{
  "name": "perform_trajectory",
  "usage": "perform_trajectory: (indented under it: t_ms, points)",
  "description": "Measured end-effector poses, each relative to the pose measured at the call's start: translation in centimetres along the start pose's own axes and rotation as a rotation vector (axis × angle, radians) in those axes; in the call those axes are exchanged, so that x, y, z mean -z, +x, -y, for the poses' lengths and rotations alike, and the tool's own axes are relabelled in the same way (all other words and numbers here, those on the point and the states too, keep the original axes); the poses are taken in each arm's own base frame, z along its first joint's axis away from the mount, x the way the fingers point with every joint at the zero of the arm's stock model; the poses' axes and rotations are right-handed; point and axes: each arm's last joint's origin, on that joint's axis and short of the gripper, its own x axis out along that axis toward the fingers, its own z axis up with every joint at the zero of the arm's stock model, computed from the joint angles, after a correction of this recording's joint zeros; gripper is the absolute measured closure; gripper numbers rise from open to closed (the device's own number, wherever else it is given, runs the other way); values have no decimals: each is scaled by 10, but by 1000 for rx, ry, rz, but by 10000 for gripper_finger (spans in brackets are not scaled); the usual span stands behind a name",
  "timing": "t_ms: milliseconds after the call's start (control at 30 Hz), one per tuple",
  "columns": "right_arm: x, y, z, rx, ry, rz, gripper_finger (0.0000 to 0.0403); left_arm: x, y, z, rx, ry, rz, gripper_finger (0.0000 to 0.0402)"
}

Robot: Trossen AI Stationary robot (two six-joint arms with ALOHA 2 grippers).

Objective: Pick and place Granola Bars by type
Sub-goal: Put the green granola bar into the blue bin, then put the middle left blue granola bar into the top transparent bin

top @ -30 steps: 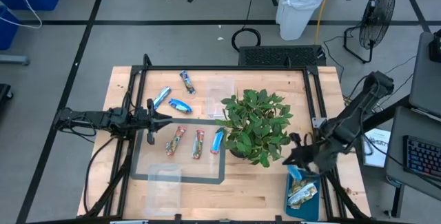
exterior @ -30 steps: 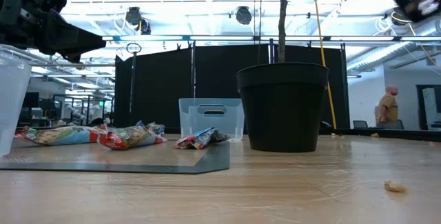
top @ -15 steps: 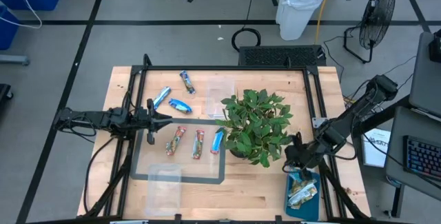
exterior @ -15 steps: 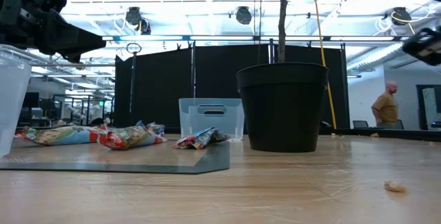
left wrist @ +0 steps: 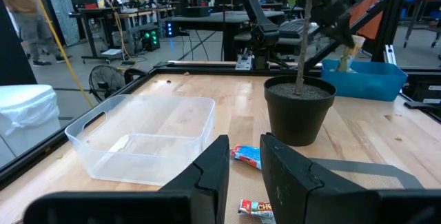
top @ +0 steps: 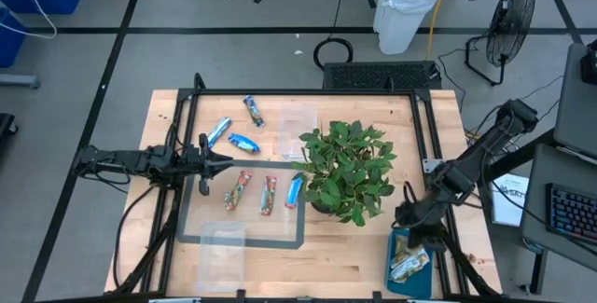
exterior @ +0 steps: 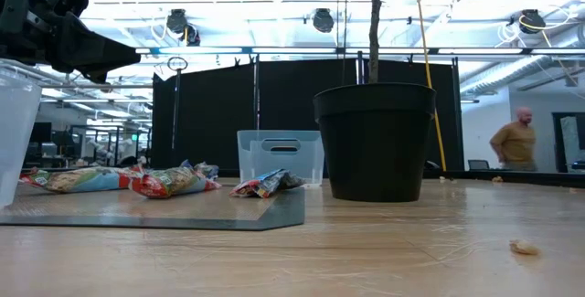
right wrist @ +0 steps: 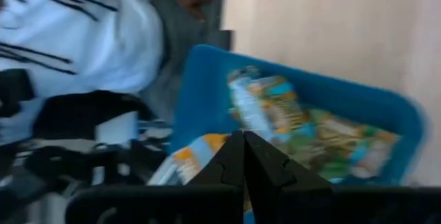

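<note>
Several Granola Bars lie flat on the table: blue ones (top: 244,143) near the far-left clear tub, and two red-and-tan ones (top: 239,189) and a blue one (top: 295,191) on a grey mat (top: 196,214). Green-and-beige bars (top: 409,264) lie in the teal tray (top: 394,247). My right gripper (top: 410,219) hovers shut over the tray's far end, with a wrapper beside its fingers. My left gripper (top: 227,161) hangs still over the mat's left part, its fingers a little apart and touching nothing. My right gripper (right wrist: 242,138) seems shut on a Granola Bar with an orange-and-blue wrapper end (right wrist: 180,165). That end shows beside the fingers and in front of the tray's rim (right wrist: 196,86). The fingers themselves hide the place of contact. The bar hangs clear above the tray.
A potted plant (top: 345,168) stands between the mat and the tray, its leaves spreading wide. One clear tub (top: 300,121) sits at the far side, another (top: 224,247) at the near-left. Bare wood shows along the near edge. A person (exterior: 516,142) walks in the room behind.
My right gripper has shifted about over the table's right near corner, first toward the plant, then back toward the tray. In the low view it left the picture. The bars on the table have stayed put.
</note>
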Motion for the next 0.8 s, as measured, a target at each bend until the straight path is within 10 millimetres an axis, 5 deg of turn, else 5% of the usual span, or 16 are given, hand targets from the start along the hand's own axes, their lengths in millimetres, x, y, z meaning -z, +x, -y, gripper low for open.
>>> perform_trajectory:
  t_ms: [267, 800]
  points:
    - [3, 9, -11, -58, 73, -12, 403, 0, 0, 0, 0, 0, 0, 314]
    - [19, 62, -9, 97, 215, -170, 403, 0, 0, 0, 0, 0, 0, 314]
